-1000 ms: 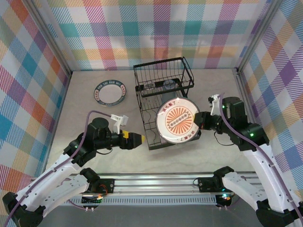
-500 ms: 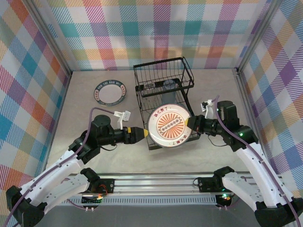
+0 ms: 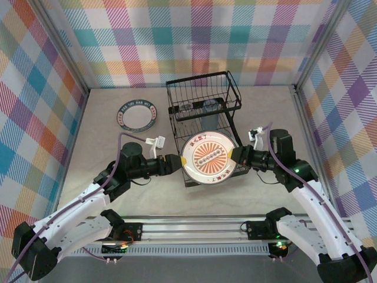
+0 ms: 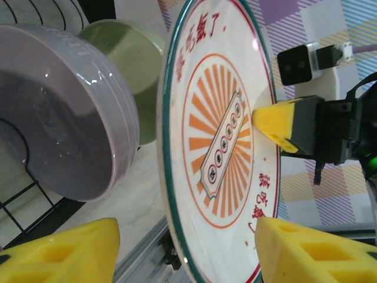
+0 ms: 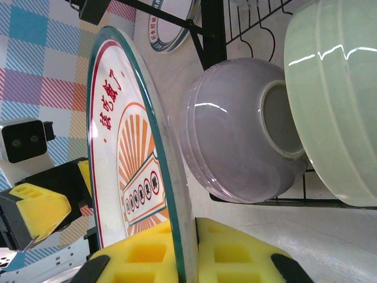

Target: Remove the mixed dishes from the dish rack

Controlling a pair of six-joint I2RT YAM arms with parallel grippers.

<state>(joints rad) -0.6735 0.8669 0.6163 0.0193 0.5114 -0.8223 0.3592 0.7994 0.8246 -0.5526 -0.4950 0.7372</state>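
Top external view: the right pincer (image 3: 238,157) is clenched on the right rim of the orange-patterned plate (image 3: 207,158), holding it on edge, tilted, with its face turned up toward that camera. The left pincer (image 3: 175,164) is at the opposite rim, so the plate hangs between the two pincers, in front of the rack (image 3: 197,78) and above its near end.

Right wrist view: the right pincer (image 5: 187,259) has one yellow finger pressed against each face of the plate (image 5: 126,159), the thin rim caught between them. Just beyond those fingers, on the plate's back side, a lavender bowl (image 5: 235,135) sits on edge in the rack wires, and a green bowl (image 5: 330,88) stands beside it, farther from the plate. Across the plate, the left pincer (image 5: 35,212) shows its yellow tip.

Left wrist view: the left pincer (image 4: 185,253) is closing, its fingers still partly open with the plate's rim (image 4: 224,147) between them. I cannot tell whether either finger touches it. Past its left finger are the lavender bowl (image 4: 59,118) and, behind it, the green bowl (image 4: 129,65). The right pincer (image 4: 277,124) grips the far rim.

Farther from both pincers, two tumblers (image 3: 210,108) stand in the rack's raised basket. A blue-rimmed plate (image 3: 137,115) lies flat on the surface (image 3: 265,118), beyond the left pincer and left of the rack.
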